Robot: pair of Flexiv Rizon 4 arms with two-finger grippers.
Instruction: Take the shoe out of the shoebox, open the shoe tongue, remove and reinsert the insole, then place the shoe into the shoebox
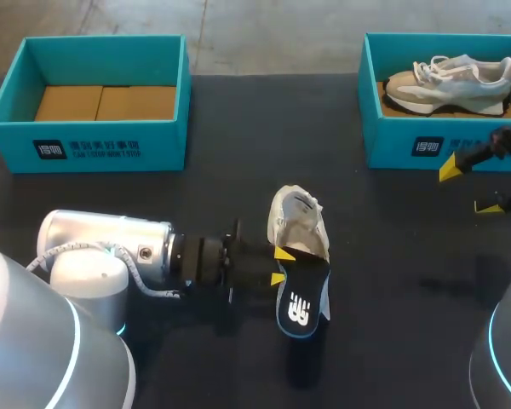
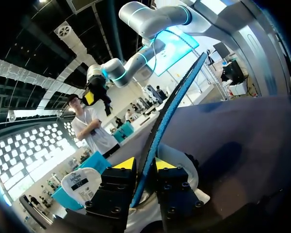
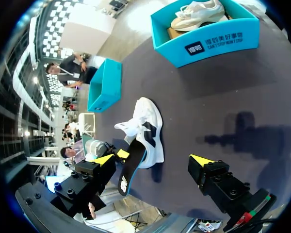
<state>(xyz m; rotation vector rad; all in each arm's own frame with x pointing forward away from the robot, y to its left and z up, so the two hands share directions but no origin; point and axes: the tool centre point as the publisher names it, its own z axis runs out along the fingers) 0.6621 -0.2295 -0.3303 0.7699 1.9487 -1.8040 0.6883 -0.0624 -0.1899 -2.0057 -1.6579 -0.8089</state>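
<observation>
The shoe (image 1: 296, 217) lies near the middle of the table (image 1: 392, 281), outside both boxes, and its tongue appears to be pulled open. The insole (image 1: 302, 300) projects from the shoe toward the table's near edge. The pictures do not show how much of its front end sits inside.

Your left gripper (image 1: 280, 266) is clamped on the insole, with one yellow tip on each face; the left wrist view shows this edge-on. Your right gripper (image 1: 470, 187) hangs wide and holds nothing, just in front of the right box (image 1: 409, 145), which contains a second shoe (image 1: 447, 81). The left box (image 1: 89, 145) holds only cardboard.

The step in hand is judged to be the insole exchange, though its direction cannot be determined.

Hazards from this position:

1. Shoe unrestrained. Nothing holds it, so pulling or pushing the insole will probably drag or tip the shoe. Steady it with your right gripper first.
2. Insole buckling. It is thin and likely flexible. If you push it in at an angle, it may fold at the opening or catch on the tongue.
3. Grip slip. The hold covers a small area near one edge, so a twisting load could rotate the insole out of the tips.
4. Wrong box. The right box is occupied, so return the shoe to the left box.
</observation>
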